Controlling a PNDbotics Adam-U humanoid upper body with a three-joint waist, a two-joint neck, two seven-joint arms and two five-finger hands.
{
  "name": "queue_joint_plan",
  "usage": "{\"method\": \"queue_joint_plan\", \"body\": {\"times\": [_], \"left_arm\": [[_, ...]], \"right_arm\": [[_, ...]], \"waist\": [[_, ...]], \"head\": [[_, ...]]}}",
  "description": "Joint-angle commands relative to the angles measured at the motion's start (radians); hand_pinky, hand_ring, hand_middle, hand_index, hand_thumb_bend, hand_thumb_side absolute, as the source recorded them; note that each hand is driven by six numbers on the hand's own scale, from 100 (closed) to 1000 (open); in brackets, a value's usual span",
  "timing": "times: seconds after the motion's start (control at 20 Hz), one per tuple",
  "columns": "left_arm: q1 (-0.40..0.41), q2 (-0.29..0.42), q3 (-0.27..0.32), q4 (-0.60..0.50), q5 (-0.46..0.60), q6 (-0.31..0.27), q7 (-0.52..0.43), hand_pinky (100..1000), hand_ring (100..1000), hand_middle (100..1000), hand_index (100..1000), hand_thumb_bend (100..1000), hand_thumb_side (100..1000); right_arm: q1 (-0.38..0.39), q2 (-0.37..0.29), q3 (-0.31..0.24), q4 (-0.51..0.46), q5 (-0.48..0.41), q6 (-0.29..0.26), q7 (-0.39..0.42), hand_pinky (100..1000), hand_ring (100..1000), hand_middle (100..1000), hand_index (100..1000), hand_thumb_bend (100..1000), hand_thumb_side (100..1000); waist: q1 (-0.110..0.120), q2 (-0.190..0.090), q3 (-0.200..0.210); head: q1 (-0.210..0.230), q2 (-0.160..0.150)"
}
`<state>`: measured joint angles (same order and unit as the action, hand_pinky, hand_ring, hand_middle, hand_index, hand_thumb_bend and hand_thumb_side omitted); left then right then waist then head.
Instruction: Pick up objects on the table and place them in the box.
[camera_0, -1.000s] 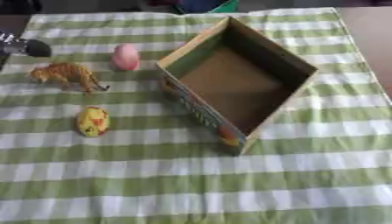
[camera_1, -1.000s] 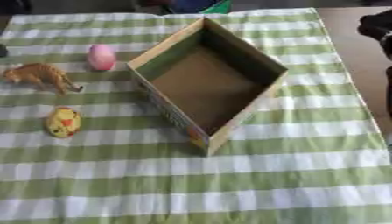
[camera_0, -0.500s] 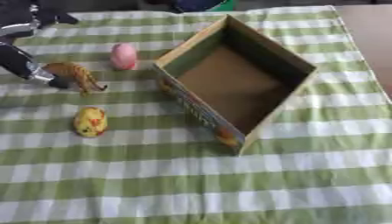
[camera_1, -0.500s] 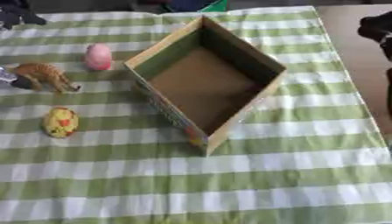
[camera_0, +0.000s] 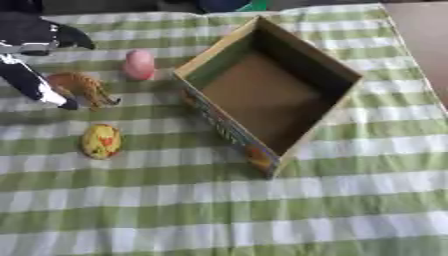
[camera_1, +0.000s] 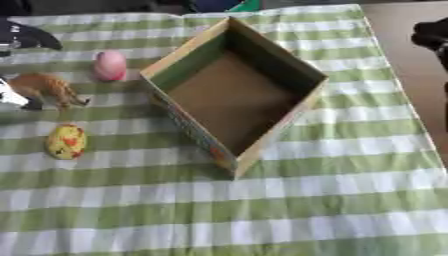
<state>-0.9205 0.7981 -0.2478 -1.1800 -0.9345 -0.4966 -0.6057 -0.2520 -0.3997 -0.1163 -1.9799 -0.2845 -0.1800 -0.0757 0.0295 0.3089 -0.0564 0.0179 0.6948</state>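
Observation:
An open, empty cardboard box (camera_0: 262, 97) stands askew in the middle of the green checked cloth. Left of it lie a pink egg-shaped toy (camera_0: 138, 64), an orange tiger figure (camera_0: 85, 88) and a yellow egg-shaped toy (camera_0: 101, 141). My left hand (camera_0: 31, 40) reaches in from the upper left with its fingers spread. The thumb (camera_0: 33, 84) stretches down along the tiger's left side, its tip by the tiger's near end, and the other fingers point right above the tiger. A dark part of my right hand (camera_1: 430, 35) shows at the right edge, off the cloth.
The checked cloth (camera_0: 219, 210) covers the table toward me. A brown bare strip of table (camera_0: 424, 35) runs along the right side. Dark and blue-green shapes (camera_0: 229, 5) sit past the far edge.
My left hand has come in from the left edge and lowered beside the tiger, fingers spread. The toys and box have stayed put. The right hand has not moved.

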Motion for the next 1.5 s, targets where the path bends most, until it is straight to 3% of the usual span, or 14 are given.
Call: {"method": "queue_joint_plan", "body": {"times": [0.05,0.25,0.85,1.05,1.3,1.5], "left_arm": [[-0.026,0.01,0.036,-0.021,-0.055,-0.007,-0.062,703,918,935,1000,663,629],[-0.031,-0.01,0.06,-0.025,-0.106,-0.019,-0.125,696,911,920,1000,660,645],[-0.028,-0.04,0.091,0.055,-0.082,0.007,-0.2,671,877,821,1000,608,653],[-0.025,-0.041,0.096,0.072,-0.097,0.011,-0.209,654,864,818,999,564,588],[-0.019,-0.045,0.103,0.092,-0.109,0.013,-0.208,626,837,806,990,399,430],[-0.016,-0.049,0.104,0.098,-0.102,0.017,-0.196,586,804,777,954,322,393]], "right_arm": [[-0.009,-0.016,-0.004,-0.02,-0.005,0.0,0.002,754,704,552,792,100,1000],[-0.008,-0.015,-0.005,-0.02,-0.006,0.002,0.002,754,704,551,791,100,1000],[-0.01,-0.014,-0.01,-0.02,-0.004,0.003,-0.011,756,705,544,789,100,1000],[-0.012,-0.013,-0.011,-0.02,-0.006,0.003,-0.015,756,705,543,789,100,1000],[-0.014,-0.011,-0.011,-0.02,-0.01,0.004,-0.016,756,705,541,788,100,1000],[-0.013,-0.01,-0.013,-0.02,-0.01,0.005,-0.018,756,706,541,788,100,1000]], "waist": [[0.001,-0.015,-0.002],[0.003,-0.01,-0.003],[0.002,0.014,-0.014],[0.001,0.02,-0.016],[-0.001,0.025,-0.017],[-0.003,0.027,-0.018]], "head": [[0.006,-0.01],[0.009,-0.013],[0.017,-0.025],[0.018,-0.028],[0.02,-0.034],[0.023,-0.036]]}}
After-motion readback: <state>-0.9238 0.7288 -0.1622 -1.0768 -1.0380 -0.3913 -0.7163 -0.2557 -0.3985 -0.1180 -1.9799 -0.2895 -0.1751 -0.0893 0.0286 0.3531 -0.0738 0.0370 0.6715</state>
